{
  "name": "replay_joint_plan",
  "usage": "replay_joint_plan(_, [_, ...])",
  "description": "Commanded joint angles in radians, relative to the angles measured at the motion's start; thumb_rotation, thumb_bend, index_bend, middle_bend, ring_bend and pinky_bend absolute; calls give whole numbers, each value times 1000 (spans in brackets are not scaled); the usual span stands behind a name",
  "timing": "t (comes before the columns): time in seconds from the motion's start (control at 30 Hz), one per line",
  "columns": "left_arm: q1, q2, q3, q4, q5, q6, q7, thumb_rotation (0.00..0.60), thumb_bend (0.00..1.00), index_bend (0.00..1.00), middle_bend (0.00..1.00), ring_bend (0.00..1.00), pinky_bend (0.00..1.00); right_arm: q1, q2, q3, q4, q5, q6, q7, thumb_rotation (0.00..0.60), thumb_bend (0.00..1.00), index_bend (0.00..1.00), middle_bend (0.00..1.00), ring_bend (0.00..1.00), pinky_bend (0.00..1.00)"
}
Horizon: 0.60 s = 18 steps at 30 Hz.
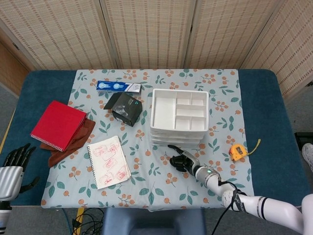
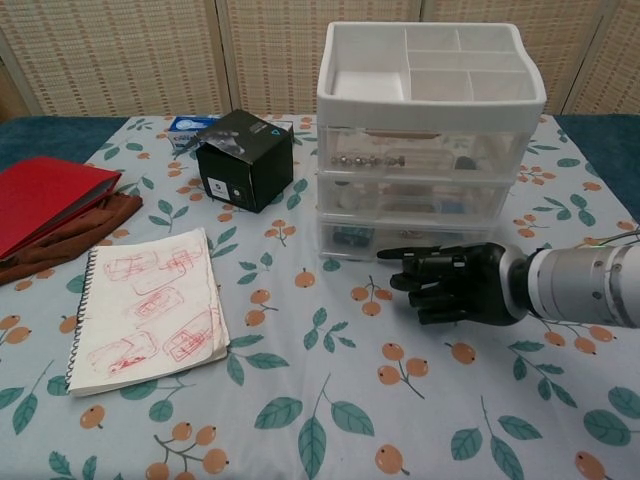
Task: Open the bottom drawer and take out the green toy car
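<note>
The right hand [image 2: 455, 285] is seen low over the tablecloth [image 2: 300, 400], just in front of the bottom drawer [image 2: 420, 238] of the white drawer unit [image 1: 179, 117]. One finger [image 2: 400, 254] is stretched out across the drawer front, the rest are curled in, and nothing is held. Whether the finger touches the drawer cannot be told. The drawer is seen closed. Something blue-green [image 2: 349, 238] is glimpsed through its clear front at the left end, but the green toy car cannot be made out for certain.

The left hand [image 1: 12, 166] is seen at the table's [image 1: 34, 88] near left corner, off the cloth, fingers apart and raised, nothing in it.

Near the cloth's right edge, a yellow tape measure [image 1: 237, 152] is seen lying right of the unit. Left of the unit a black box [image 2: 245, 158] is placed, with a blue packet [image 1: 118, 86] behind it toward the far edge. Toward the near edge a spiral notebook [image 2: 145, 310] with red drawings is laid flat. At the cloth's left edge a red book [image 1: 58, 125] is rested on a brown cloth [image 1: 73, 144].
</note>
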Motion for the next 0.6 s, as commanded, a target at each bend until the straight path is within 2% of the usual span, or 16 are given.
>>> replay_joint_plan(0.03, [0,-1,0,1,-1,-1,-2,600,228,90,54,71,86,5,-9,8,10,19,-4,-16,600,785,53,799,973,1000])
replay_joint_plan(0.6, [-5,-3,-1,2,-3,-9,1,600,227,90,54,71,86,24,-42,26,54,78,-24,-108,600,785,53,788,973,1000])
